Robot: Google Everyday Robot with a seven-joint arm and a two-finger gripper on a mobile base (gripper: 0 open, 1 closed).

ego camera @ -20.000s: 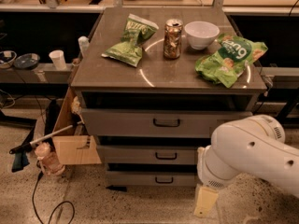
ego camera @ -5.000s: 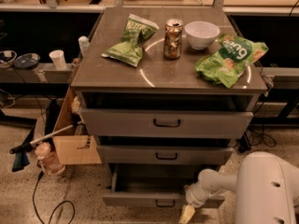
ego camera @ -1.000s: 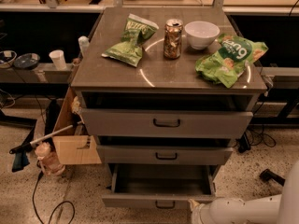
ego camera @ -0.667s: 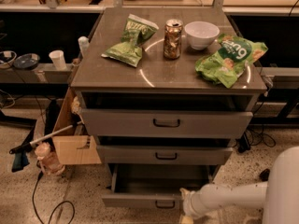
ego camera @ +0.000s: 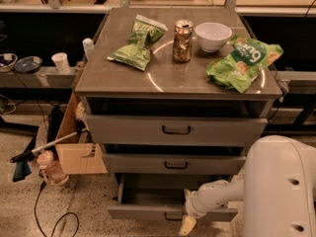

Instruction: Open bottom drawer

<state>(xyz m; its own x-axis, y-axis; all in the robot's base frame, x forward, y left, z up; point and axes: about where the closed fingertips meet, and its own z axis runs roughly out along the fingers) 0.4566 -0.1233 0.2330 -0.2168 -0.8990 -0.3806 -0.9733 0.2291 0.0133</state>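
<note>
The bottom drawer is the lowest of three grey drawers in the cabinet. It is pulled out, and its plain grey inside shows. Its small black loop handle is partly hidden behind my wrist. My gripper hangs in front of the drawer's front panel, just right of the handle, at the frame's lower edge. My white arm fills the lower right corner.
The top drawer and middle drawer are closed. On the cabinet top lie two green chip bags, a can and a white bowl. A cardboard box, a bottle and a cable lie at the left.
The bottom drawer, shut twenty seconds ago, has stood open for the last five seconds. In the last second my arm moved slightly left, and my gripper stayed in front of the drawer panel.
</note>
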